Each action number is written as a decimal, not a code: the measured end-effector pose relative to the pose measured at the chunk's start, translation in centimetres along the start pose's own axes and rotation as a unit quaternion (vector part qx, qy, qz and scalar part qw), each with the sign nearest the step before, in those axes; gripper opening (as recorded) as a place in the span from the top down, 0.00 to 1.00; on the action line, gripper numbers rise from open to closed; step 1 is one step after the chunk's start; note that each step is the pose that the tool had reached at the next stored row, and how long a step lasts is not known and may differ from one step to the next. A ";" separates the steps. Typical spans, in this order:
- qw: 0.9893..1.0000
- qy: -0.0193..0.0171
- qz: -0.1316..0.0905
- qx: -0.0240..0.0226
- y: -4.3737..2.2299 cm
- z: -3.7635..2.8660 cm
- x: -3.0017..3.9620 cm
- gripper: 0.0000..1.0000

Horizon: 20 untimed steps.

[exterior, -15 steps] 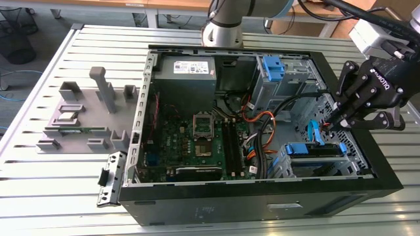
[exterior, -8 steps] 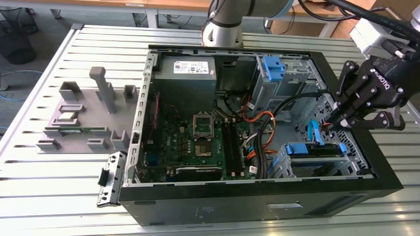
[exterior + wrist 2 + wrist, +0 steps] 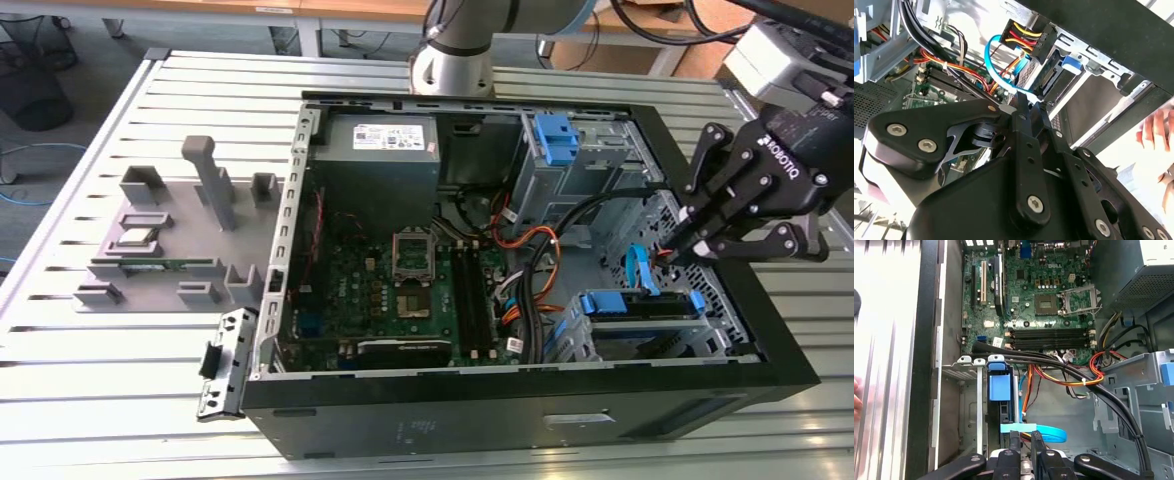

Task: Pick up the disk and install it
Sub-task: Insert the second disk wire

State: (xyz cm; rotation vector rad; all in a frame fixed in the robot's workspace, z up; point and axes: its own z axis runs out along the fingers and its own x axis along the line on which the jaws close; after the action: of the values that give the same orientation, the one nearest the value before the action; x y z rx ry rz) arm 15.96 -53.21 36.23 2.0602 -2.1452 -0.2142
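Claw [image 3: 671, 255] sits at the right edge of the exterior view, over the open computer case [image 3: 534, 425], its fingers [image 3: 1014, 442] slightly apart with nothing between them. The disk [image 3: 645, 305] stands on edge in the drive cage at lower right of that frame, blue rails showing, just below and left of the fingertips. In the first wrist view the disk [image 3: 1000, 387] lies straight above the claw [image 3: 1025, 442], a blue cable [image 3: 1046, 432] between them

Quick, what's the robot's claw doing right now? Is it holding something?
Gripper: part open, fingertips slightly apart over the drive cage in the computer case; whether it pinches the blue cable cannot be told.
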 end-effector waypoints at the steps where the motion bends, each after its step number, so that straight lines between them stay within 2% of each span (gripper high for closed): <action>1: 1.000 0.001 0.000 -0.003 -0.10 -0.01 -0.05 0.76; 3: 1.000 0.003 0.000 -0.006 -0.21 -0.05 -0.07 0.76; 10: 1.000 0.002 0.000 -0.007 -0.45 -0.06 -0.18 0.76; 20: 1.000 0.003 0.000 -0.008 -1.85 -0.28 -0.67 0.76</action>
State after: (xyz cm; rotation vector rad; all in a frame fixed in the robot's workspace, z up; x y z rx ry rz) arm 17.85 -52.61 36.10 2.0480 -2.1331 -0.2246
